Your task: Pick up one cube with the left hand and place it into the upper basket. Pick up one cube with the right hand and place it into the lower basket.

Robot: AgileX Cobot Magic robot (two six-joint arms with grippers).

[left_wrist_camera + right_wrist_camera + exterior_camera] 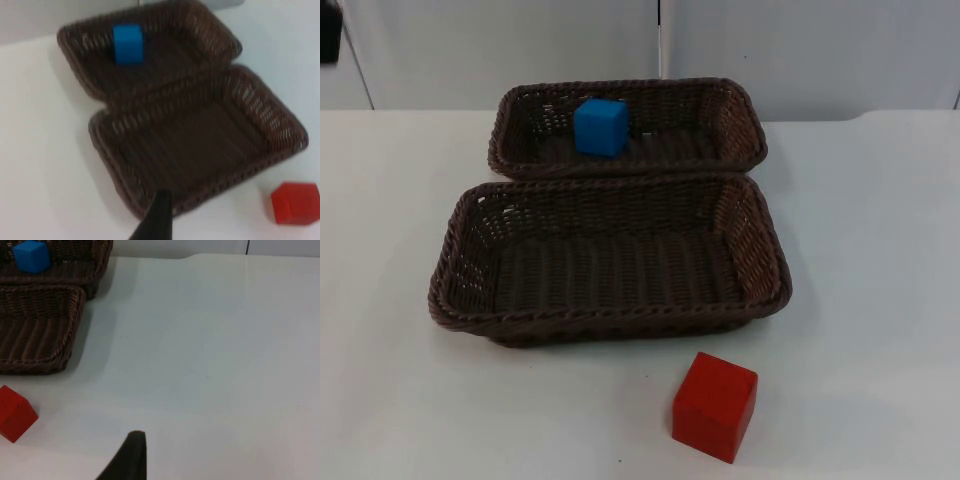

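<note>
The red cube [715,406] is sitting on the white counter [880,300] just in front of the lower basket [610,330], looking rigid, light and smooth, so opposite flat faces are probably best gripped. The blue cube [601,126] is already lying in the upper basket [630,160]. Nothing's being blocked. Whether the left hand and right hand are spread can't be told.

White table top [880,300], grey partition wall [500,50] behind it
</note>
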